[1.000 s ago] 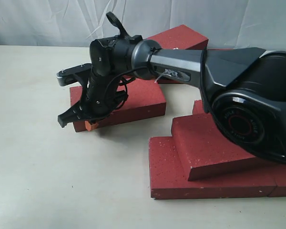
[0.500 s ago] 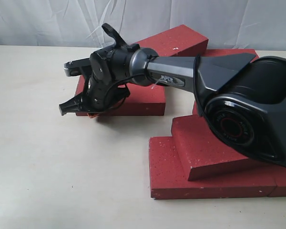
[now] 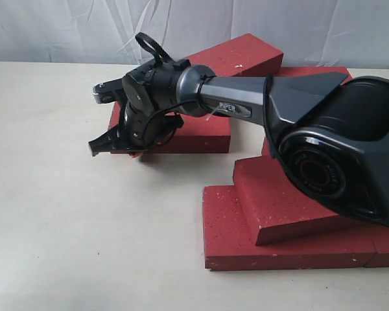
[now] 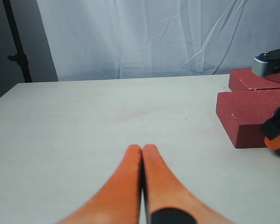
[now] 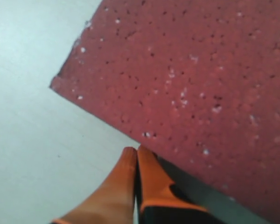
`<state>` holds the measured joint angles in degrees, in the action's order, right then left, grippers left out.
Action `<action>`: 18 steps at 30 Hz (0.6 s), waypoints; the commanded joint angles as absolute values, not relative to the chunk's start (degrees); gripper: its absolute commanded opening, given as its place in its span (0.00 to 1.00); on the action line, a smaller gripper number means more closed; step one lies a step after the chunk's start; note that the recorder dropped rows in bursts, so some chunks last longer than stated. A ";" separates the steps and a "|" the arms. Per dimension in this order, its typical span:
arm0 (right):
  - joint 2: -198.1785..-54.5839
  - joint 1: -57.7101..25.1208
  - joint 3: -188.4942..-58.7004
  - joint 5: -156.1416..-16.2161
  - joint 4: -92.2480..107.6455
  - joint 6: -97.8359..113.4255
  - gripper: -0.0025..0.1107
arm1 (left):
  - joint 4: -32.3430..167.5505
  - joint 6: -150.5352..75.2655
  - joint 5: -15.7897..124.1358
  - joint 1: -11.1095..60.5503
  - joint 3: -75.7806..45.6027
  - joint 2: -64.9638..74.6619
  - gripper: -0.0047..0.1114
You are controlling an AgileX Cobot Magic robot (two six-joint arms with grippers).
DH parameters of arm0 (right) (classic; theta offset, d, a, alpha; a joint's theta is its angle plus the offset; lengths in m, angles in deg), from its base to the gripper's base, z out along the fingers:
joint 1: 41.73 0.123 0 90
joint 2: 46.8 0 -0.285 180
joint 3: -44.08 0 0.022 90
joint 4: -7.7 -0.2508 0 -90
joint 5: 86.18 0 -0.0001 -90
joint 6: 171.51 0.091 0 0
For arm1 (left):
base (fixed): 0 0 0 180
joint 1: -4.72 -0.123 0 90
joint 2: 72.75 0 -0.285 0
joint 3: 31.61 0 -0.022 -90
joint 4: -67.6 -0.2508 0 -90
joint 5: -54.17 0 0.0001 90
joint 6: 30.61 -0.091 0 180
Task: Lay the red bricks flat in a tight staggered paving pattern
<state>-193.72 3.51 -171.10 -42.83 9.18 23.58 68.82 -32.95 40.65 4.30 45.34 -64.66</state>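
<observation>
Several red bricks (image 3: 246,240), dark matte gritty faces, pale specks

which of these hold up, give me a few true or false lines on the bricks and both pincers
1. The left pincer is shut and empty. True.
2. The right pincer is clamped on a brick. False: it is shut, its tips beside the edge of the far brick, with nothing between them.
3. Every brick lies flat in a single layer. False: the upper brick rests on a lower brick.
4. The left pincer is apart from all bricks, over bare table. True.
</observation>
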 commanded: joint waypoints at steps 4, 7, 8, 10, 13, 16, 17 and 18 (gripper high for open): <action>-193.50 4.00 -170.93 -37.49 7.09 19.21 0.02 | 68.85 -32.58 40.81 4.26 45.60 -64.96 0.04; -193.73 4.00 -170.93 -36.88 7.33 18.14 0.02 | 68.85 -32.58 40.81 4.26 45.60 -64.96 0.04; -194.00 4.00 -170.93 -36.88 8.48 18.14 0.02 | 68.85 -32.58 40.81 4.26 45.60 -64.96 0.04; -194.36 3.61 -170.93 -36.98 10.37 18.14 0.02 | 68.85 -32.58 40.81 4.26 45.60 -64.96 0.04; -194.48 3.38 -170.93 -36.46 12.65 18.14 0.02 | 68.85 -32.58 40.81 4.26 45.60 -64.96 0.04; -194.48 3.38 -170.93 -36.41 13.80 18.14 0.02 | 68.85 -32.58 40.81 4.26 45.60 -64.96 0.04; -194.48 3.38 -170.93 -36.41 13.80 18.14 0.02 | 68.85 -32.58 40.81 4.26 45.60 -64.96 0.04; -194.48 3.38 -170.93 -36.41 14.03 18.14 0.02 | 68.85 -32.58 40.81 4.26 45.60 -64.96 0.04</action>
